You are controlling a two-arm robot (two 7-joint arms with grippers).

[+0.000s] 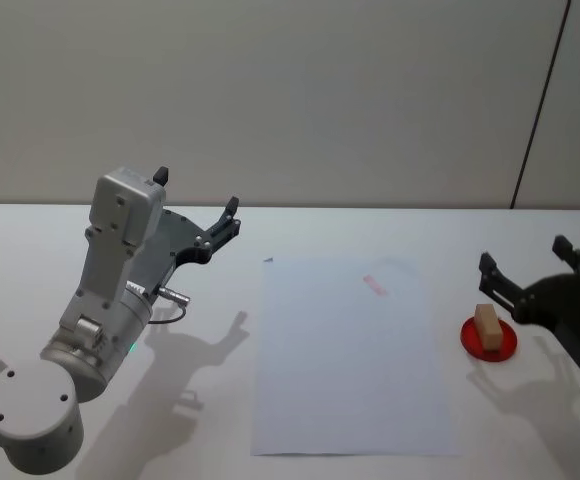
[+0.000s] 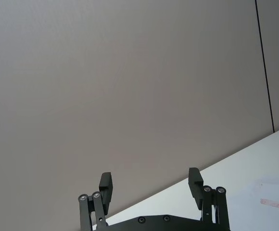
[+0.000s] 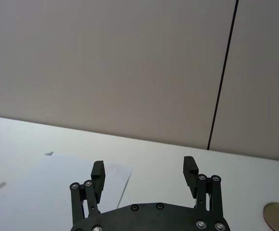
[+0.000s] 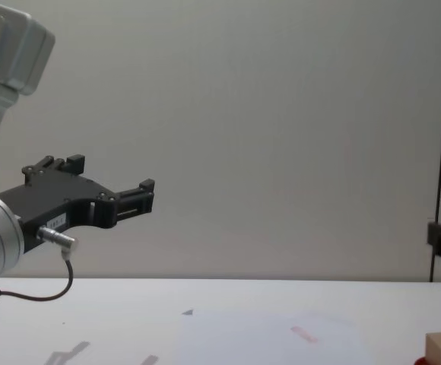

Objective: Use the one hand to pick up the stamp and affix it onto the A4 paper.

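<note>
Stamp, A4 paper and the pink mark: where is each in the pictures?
stamp [image 1: 487, 324]: head view, middle of the wooden block.
A4 paper [image 1: 350, 375]: head view, bare centre of the sheet.
pink mark [image 1: 376, 285]: head view, middle of the mark.

You see the left gripper [image 1: 197, 190] as matte black linkage fingers dotted with silver screws [image 2: 142, 220]. Behind it sits a boxy silver-grey arm casing [image 1: 120, 230]. Beneath it are a metal plug [image 4: 55, 238], a thin black cable [image 4: 70, 280] and a green light [image 1: 130, 348]. The right gripper [image 1: 525, 252] is black too.
</note>
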